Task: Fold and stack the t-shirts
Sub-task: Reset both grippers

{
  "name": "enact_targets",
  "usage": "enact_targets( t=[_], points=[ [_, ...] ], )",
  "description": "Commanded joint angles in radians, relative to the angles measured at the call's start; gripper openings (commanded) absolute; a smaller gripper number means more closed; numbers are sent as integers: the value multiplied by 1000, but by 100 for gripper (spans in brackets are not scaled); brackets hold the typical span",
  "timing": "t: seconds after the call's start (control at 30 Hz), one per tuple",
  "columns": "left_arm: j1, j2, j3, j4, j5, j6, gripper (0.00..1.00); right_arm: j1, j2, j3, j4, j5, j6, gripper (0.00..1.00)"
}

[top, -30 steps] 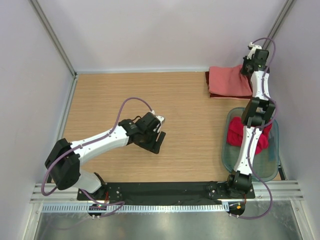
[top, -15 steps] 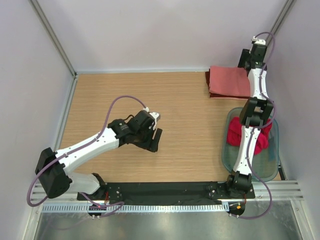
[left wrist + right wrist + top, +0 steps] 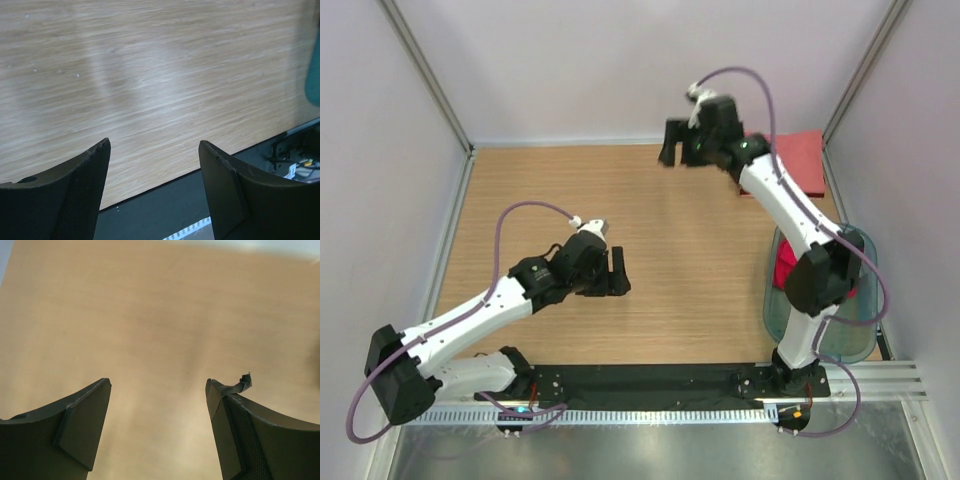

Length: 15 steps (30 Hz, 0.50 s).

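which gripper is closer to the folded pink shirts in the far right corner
Right. The right gripper hangs by the far edge of the table, left of the folded shirts; the left gripper is over its near middle, much farther off.

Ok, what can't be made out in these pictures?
- Folded t-shirts, top view: right arm covers part of them; count unclear.
- Red t-shirt in the tub, top view: mostly behind that arm.
- Right wrist view: blurred tabletop only.
- Left wrist view: tub cut off at right edge.
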Motion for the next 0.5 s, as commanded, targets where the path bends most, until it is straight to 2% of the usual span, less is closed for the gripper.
enact_targets(
  t=[0.0, 0.03, 0.1, 0.13, 0.2, 0.3, 0.4, 0.47],
  points=[
    [28, -29, -92, 150, -15, -145, 73, 54, -162, -292, -13, -169, 102, 84],
    [34, -29, -109, 176, -9, -157, 73, 76, -199, -421, 12, -233, 114, 83],
    [51, -17, -147, 243, 11, -188, 73, 120, -279, -538, 81, -268, 171, 83],
    [57, -10, -155, 259, 20, -196, 73, 128, -337, -643, 108, -341, 194, 83],
    [73, 5, -166, 311, 33, -216, 73, 131, -388, -738, 177, -384, 231, 82],
    [105, 23, -178, 378, 57, -248, 73, 130, -527, -922, 242, -323, 219, 86],
    [126, 17, -192, 429, 69, -263, 73, 127, -658, -1086, 297, -237, 237, 100],
    [137, -9, -219, 443, 69, -277, 74, 125, -751, -1199, 351, -191, 309, 100]
  ],
)
